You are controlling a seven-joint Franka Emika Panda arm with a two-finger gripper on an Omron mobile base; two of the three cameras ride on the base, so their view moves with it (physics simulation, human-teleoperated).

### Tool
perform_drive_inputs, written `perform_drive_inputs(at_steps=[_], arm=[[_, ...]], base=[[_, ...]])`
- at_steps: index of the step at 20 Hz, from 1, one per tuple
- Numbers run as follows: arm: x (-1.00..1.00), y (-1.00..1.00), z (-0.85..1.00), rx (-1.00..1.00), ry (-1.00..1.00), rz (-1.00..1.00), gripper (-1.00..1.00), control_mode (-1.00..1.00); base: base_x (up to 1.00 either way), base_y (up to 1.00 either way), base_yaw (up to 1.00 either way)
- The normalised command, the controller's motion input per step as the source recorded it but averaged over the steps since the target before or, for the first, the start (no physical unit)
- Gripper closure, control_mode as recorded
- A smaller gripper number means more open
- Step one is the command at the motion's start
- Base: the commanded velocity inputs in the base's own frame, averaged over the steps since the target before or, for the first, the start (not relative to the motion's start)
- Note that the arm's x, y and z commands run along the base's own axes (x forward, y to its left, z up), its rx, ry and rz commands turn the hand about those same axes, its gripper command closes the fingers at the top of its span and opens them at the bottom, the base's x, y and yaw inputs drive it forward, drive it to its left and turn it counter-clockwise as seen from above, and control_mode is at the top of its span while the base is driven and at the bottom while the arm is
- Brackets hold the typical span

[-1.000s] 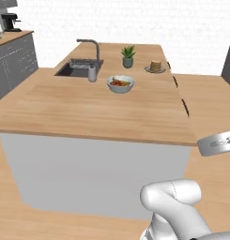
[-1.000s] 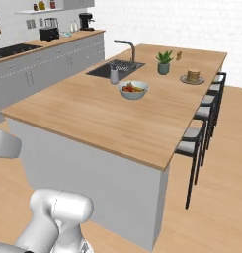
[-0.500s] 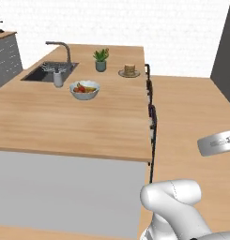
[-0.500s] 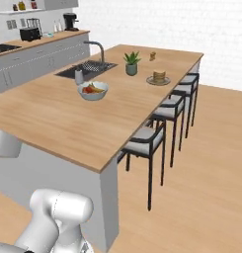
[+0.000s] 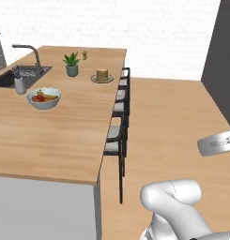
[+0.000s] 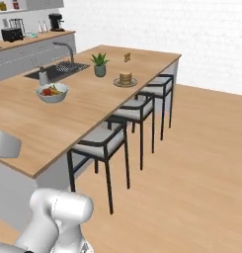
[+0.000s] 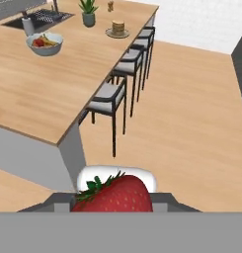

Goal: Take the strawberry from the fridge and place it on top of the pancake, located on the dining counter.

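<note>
The strawberry point(image 7: 115, 195), bright red with green leaves, sits close up at the bottom of the hand view, and my gripper point(image 7: 115, 201) is shut on it. The pancake point(image 5: 102, 75) point(image 6: 125, 79) point(image 7: 118, 28) is a short tan stack on a grey plate, near the far stool-side edge of the dining counter point(image 5: 65, 136) point(image 6: 38, 131) point(image 7: 33, 94). It lies far ahead of the gripper. A tall dark grey block point(image 5: 222, 51) rises at the right; I cannot tell whether it is the fridge.
A grey fruit bowl point(image 5: 44, 98) point(image 6: 52, 92), a potted plant point(image 5: 71, 64) point(image 6: 99, 64), a small brown lump point(image 5: 84, 55), and a sink with faucet point(image 5: 27, 58) share the counter. Black stools point(image 5: 120, 117) point(image 6: 120, 136) line its side. Open wooden floor point(image 6: 191, 168) lies beyond.
The whole picture has shifted: the base has moved, so the counter has slid left and the stools and floor have come into view. The strawberry stays gripped.
</note>
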Motion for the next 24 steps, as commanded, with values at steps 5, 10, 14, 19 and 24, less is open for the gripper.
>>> perform_drive_inputs(at_steps=[5, 10, 14, 19, 24], arm=[[0.0, 0.0, 0.0, 0.0, 0.0, 0.0, 1.0, 1.0], [0.0, 0.0, 0.0, 0.0, 0.0, 0.0, 1.0, 1.0], [0.0, 0.0, 0.0, 0.0, 0.0, 0.0, 1.0, 1.0], [0.0, 0.0, 0.0, 0.0, 0.0, 0.0, 1.0, 1.0], [0.0, 0.0, 0.0, 0.0, 0.0, 0.0, 1.0, 1.0]], base=[[0.58, -1.0, 0.12], [0.78, -0.98, 0.26], [0.8, -0.9, 0.26], [0.75, -0.91, 0.26], [0.88, -0.51, 0.35]])
